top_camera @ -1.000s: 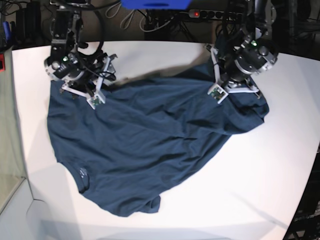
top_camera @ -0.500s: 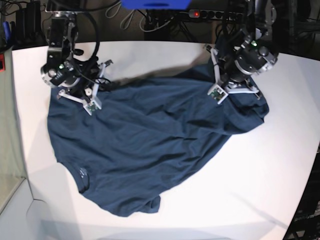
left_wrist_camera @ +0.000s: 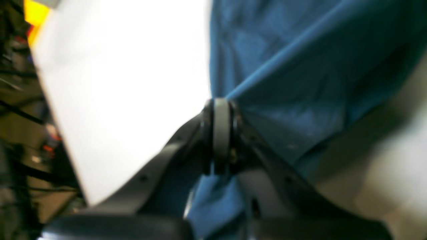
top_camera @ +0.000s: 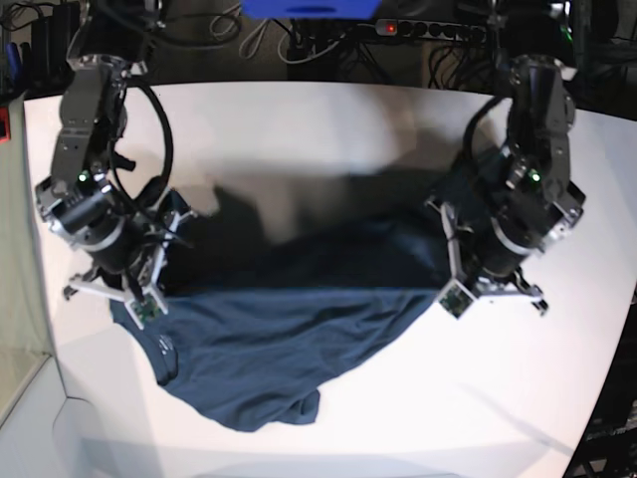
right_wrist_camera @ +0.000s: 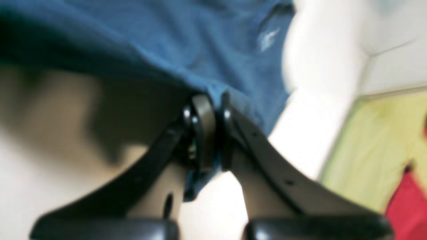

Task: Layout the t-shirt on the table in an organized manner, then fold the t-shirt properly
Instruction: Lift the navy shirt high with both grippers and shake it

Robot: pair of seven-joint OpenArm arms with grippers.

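- Now clamped tight on navy t-shirt (top_camera: 289, 329) cloth: left gripper (left_wrist_camera: 220, 133).
- Likewise pinched on its edge: right gripper (right_wrist_camera: 208, 133).
- Draped between both, lower part resting on white table (top_camera: 299, 129).

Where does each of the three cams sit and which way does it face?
Base: high in front of the rig, looking down at the table; shows both arms, the t-shirt strung between them.
Left wrist: on the left arm, looking along the left gripper, shut on a shirt edge; the fingers fill the lower frame.
Right wrist: on the right arm, looking along the right gripper, also shut on the fabric; blurred.
Shared: all three show the t-shirt and white table.
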